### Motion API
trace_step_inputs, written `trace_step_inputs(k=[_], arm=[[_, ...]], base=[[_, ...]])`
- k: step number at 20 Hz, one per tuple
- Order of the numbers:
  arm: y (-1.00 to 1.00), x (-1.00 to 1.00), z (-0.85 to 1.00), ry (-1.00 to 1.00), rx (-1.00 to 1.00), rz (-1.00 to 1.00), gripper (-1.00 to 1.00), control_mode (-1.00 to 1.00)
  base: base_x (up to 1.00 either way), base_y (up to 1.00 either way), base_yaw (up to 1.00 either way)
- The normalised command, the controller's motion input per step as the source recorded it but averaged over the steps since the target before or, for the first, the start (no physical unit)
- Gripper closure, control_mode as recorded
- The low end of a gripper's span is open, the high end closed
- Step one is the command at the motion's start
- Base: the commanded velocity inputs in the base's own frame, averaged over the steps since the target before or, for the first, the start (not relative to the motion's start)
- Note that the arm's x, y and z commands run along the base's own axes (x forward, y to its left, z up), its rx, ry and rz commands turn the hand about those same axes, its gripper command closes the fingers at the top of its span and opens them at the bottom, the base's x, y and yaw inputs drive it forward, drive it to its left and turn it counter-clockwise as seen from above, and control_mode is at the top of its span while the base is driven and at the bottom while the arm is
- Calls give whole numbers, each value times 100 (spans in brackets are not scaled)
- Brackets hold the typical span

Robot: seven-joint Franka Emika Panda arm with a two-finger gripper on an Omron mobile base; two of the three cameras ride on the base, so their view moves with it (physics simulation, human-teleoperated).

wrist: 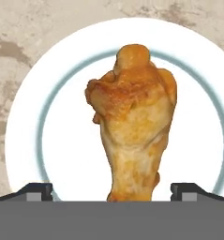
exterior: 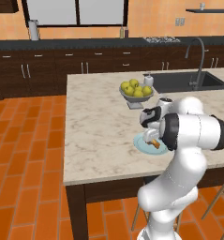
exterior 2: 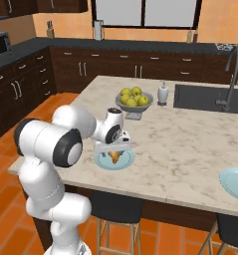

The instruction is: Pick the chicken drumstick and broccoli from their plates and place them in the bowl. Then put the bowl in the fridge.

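Directly beneath the gripper (wrist: 111, 191), the chicken drumstick (wrist: 132, 126) is lying on its plate (wrist: 62, 154), its long axis running through the gap between the fingertips (wrist: 36, 191). Jaws are standing spread wide, one either side of the tapered end, touching nothing.

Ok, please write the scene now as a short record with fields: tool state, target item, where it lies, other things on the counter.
tool: open, one fingertip on each side of the drumstick, above its plate
target: chicken drumstick, not gripped
location: lying on a light-blue plate near the counter's front edge
second plate: at the counter's right end
other: grey fruit bowl with yellow-green fruit, soap dispenser, sink
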Motion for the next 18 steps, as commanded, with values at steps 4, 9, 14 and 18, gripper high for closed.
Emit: trace_step_inputs(k=[4,9,14,18], arm=[[-8,51,-33,0,0,0,-100,-100],[1,40,-47,0,-2,0,100,-100],[19,5,-31,0,0,0,100,-100],[18,-57,25,0,0,0,100,-100]], base=[[0,0,0],[0,0,0],[0,0,0],[0,0,0]])
